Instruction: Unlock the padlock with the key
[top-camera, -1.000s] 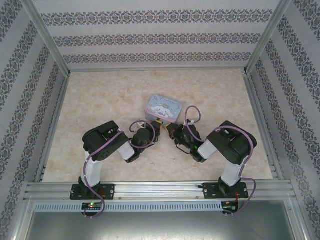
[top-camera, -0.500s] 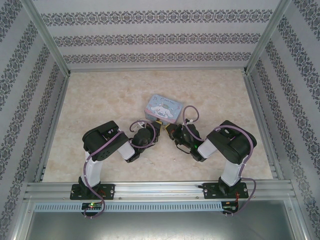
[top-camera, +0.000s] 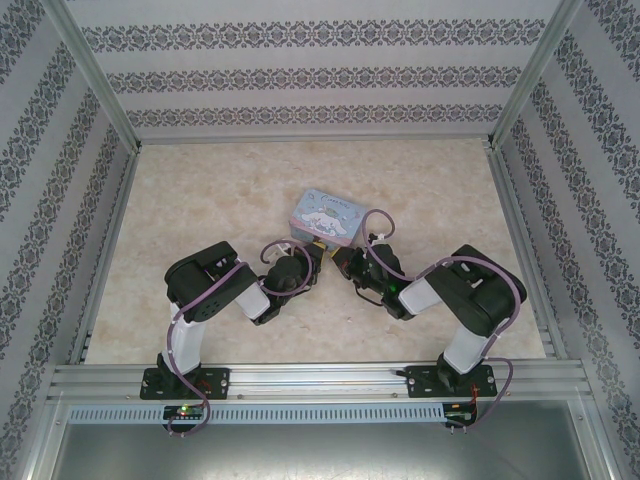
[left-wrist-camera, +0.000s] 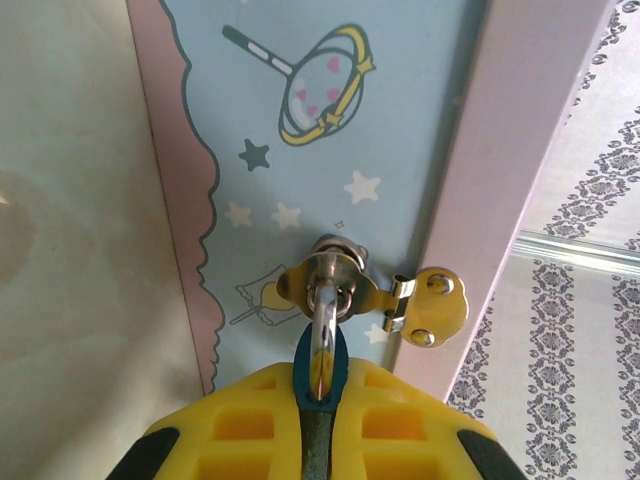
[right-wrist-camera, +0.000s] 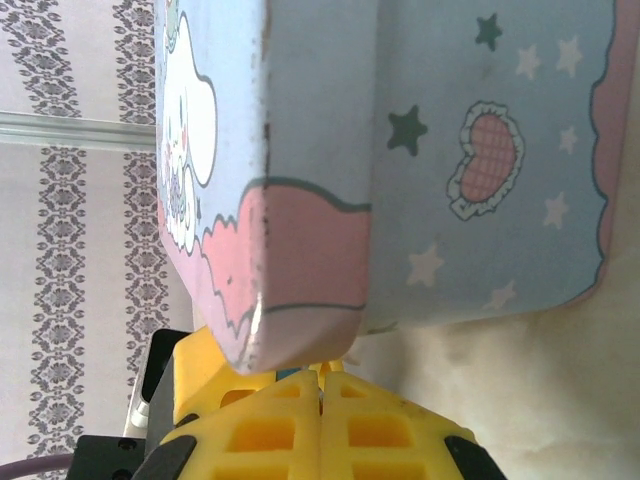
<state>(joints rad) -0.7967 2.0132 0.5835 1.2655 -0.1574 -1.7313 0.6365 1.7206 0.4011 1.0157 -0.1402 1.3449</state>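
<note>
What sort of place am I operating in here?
Likely a staged robot test booth, not a lived-in room: silver aluminium frame posts, grey-patterned striped wallpaper panels on three sides, and a beige marble-look tabletop.

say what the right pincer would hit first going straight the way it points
Probably the cartoon tin box, its pink corner just ahead of the right pincer; depth is unclear.

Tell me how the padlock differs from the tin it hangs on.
The padlock is tiny; the tin is far larger. The padlock's body is deeper teal with a metal shackle; the tin is pastel blue with pink edging and cartoon prints. The padlock is pinched in the left gripper; the tin rests on the table. Both are bluish, linked at the hasp.
</note>
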